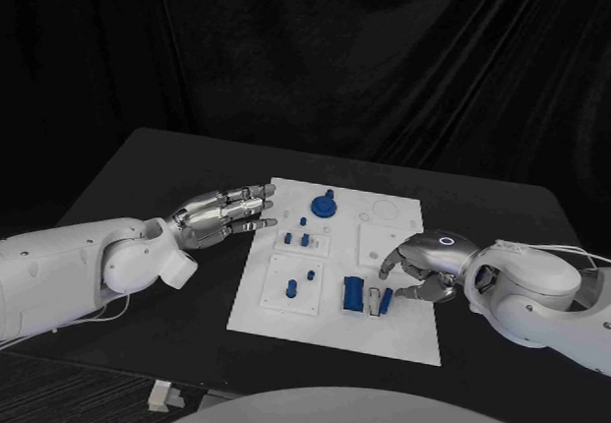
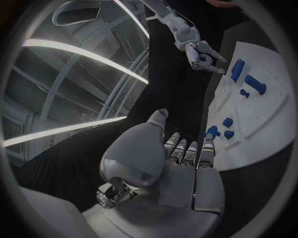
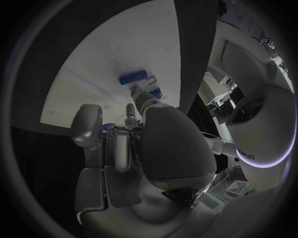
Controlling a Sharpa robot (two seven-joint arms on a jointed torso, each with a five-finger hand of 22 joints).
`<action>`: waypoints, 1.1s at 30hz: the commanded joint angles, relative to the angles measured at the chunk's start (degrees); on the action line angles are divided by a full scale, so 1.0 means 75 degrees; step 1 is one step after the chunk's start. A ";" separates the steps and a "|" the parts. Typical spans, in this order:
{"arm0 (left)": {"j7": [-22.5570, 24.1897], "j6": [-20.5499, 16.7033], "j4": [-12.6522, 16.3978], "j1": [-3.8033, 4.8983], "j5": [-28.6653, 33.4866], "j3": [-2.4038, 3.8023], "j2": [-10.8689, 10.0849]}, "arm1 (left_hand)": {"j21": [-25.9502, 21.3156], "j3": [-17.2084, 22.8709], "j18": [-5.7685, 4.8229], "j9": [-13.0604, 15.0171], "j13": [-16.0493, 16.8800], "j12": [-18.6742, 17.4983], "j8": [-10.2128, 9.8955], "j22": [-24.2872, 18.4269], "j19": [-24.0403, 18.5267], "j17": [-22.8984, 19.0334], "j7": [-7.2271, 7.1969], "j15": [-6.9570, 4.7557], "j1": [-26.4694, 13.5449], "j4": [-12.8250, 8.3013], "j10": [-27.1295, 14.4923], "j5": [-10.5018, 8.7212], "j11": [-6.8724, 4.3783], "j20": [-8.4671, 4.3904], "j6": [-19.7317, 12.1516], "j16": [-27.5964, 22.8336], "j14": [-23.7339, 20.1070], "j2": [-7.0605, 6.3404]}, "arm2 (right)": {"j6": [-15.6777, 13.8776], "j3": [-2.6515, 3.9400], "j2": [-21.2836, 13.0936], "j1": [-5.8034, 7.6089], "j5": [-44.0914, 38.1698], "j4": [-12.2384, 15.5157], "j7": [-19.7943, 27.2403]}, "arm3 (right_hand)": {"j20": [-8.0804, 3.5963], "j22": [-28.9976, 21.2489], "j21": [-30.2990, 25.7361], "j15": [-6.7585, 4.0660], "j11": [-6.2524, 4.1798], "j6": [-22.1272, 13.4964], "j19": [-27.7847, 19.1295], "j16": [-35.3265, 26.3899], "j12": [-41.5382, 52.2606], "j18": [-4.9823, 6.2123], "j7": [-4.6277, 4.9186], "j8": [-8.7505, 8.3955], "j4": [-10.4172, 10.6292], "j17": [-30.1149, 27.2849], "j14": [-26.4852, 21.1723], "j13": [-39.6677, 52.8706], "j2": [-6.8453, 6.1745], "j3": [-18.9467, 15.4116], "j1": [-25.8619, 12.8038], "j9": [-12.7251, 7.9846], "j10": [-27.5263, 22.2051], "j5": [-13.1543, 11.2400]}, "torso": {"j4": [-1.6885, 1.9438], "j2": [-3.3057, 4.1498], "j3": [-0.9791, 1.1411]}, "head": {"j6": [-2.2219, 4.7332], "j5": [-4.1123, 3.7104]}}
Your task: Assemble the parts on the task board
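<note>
The white task board (image 1: pixel 328 327) lies in the middle of the black table. On it are a round blue part (image 1: pixel 325 206), a blue block (image 1: pixel 352 294) and several small blue pegs (image 1: pixel 296 238). My left hand (image 1: pixel 227 213) hovers just off the board's left edge, its fingers stretched out, slightly apart and empty; the left wrist view shows the same hand (image 2: pixel 180 163) beside the board (image 2: pixel 260 124). My right hand (image 1: pixel 423 265) hangs over the board's right side. Its fingers curl down beside a slim blue part (image 1: pixel 384 270), and its fingertips (image 3: pixel 135 90) sit close to a blue piece (image 3: pixel 133 77). Nothing shows in its grasp.
Bare black table (image 1: pixel 167 171) surrounds the board on all sides, with a dark curtain behind. A small pale object (image 1: pixel 163 395) lies near the table's front left edge. My right forearm (image 1: pixel 527 288) reaches in from the right towards the board.
</note>
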 commanded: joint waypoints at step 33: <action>0.0084 0.0143 0.0040 -0.0020 0.0050 0.0008 -0.0006 | 0.0044 0.0033 0.0082 0.0009 0.0010 0.0040 0.0039 -0.0007 0.0041 0.0005 0.0055 0.0067 -0.0006 0.0002 0.0014 0.0026 0.0077 0.0034 0.0005 0.0031 -0.0019 0.0047 | 0.0327 0.0001 0.0448 -0.0483 -0.0845 -0.0538 -0.0358 | 0.0110 0.1066 -0.0001 0.0136 0.0245 0.0506 -0.0008 0.0013 0.0027 -0.0129 0.0226 0.0115 0.0434 0.1536 0.0699 0.2012 -0.0191 0.0021 -0.0115 -0.0163 0.0794 -0.0201 | 0.0002 -0.0009 -0.0009 | -0.0001 0.0019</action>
